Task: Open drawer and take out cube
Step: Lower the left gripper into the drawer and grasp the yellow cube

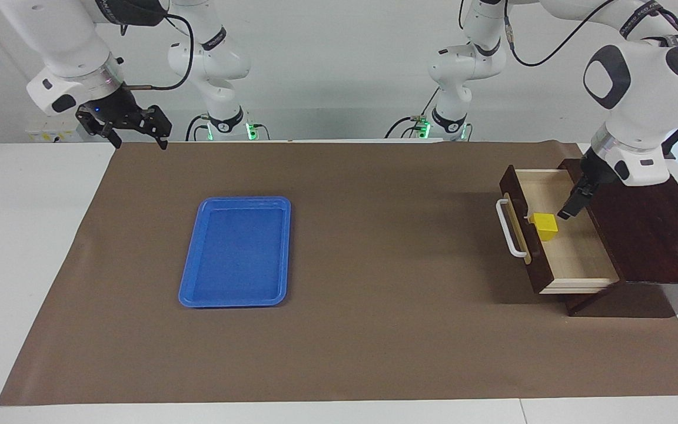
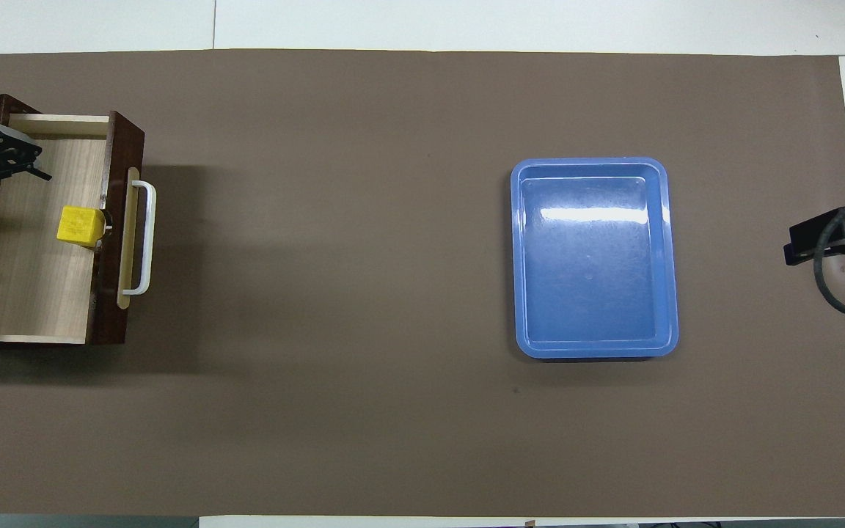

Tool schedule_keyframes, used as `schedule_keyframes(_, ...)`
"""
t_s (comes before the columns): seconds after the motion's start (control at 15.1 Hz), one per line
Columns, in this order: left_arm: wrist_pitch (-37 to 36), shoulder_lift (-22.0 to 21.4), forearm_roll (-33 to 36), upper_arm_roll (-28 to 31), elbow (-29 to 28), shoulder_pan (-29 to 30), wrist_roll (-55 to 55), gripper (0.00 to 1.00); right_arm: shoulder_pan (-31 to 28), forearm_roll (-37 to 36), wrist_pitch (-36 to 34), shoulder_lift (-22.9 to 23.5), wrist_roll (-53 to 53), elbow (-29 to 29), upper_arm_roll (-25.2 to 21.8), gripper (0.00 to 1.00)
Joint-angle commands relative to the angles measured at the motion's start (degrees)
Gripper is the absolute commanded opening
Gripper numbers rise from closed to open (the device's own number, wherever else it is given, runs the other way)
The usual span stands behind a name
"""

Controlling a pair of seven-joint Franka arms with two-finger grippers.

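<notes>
The dark brown drawer stands pulled out of its cabinet at the left arm's end of the table, its white bar handle facing the table's middle. The yellow cube sits on the pale floor inside, close to the drawer's front panel. My left gripper hangs open over the drawer's interior, just beside the cube and not touching it. In the overhead view the drawer, the cube and the left gripper show at the edge. My right gripper waits open and empty in the air at the right arm's end.
A blue tray lies empty on the brown mat toward the right arm's end; it also shows in the overhead view. The dark cabinet top lies under the left arm's wrist. The right gripper shows at the mat's edge.
</notes>
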Motion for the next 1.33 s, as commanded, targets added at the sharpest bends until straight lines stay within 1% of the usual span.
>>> schedule_keyframes(0.0,2.86,-0.11,-0.73,-0.32,-4.39,0.96,-12.89,1.0,-0.39,0.38,-0.72,-0.77,-1.5,-0.52,-0.14,1.0)
schedule_keyframes(0.13,9.01,-0.11,-0.64,-0.32,-8.08,0.88,-24.93,1.0,0.04,0.38,-0.72,-0.77,-1.49,-0.52,-0.14,1.0)
schedule_keyframes(0.2,10.34,0.06,-0.64,-0.41,-8.79,0.79,-27.77,1.0,0.13,0.38,-0.72,-0.77,-1.58,-0.52,-0.14,1.0)
schedule_keyframes(0.4,10.53,0.59,-0.56,-0.41,-9.32,0.61,-29.29,1.0,0.13,0.38,-0.72,-0.95,-1.85,-0.52,-0.14,1.0)
schedule_keyframes(0.53,11.84,0.42,-0.56,-0.32,-11.25,0.7,-30.61,1.0,0.22,0.38,-0.72,-0.95,-1.76,-0.52,-0.14,1.0)
schedule_keyframes(1.06,17.47,-2.31,0.15,-0.41,-18.2,0.52,-31.58,1.0,0.22,0.99,-0.46,-0.95,-1.32,-0.78,-0.05,1.0)
schedule_keyframes(1.2,17.39,-2.31,0.15,-0.41,-18.2,0.52,-31.5,1.0,0.22,1.34,1.29,-2.26,0.77,-3.66,-0.05,1.0)
schedule_keyframes(1.26,17.3,-2.31,0.15,-0.41,-18.2,0.52,-31.58,0.83,0.13,2.13,2.96,-3.22,2.36,-5.6,-0.05,1.0)
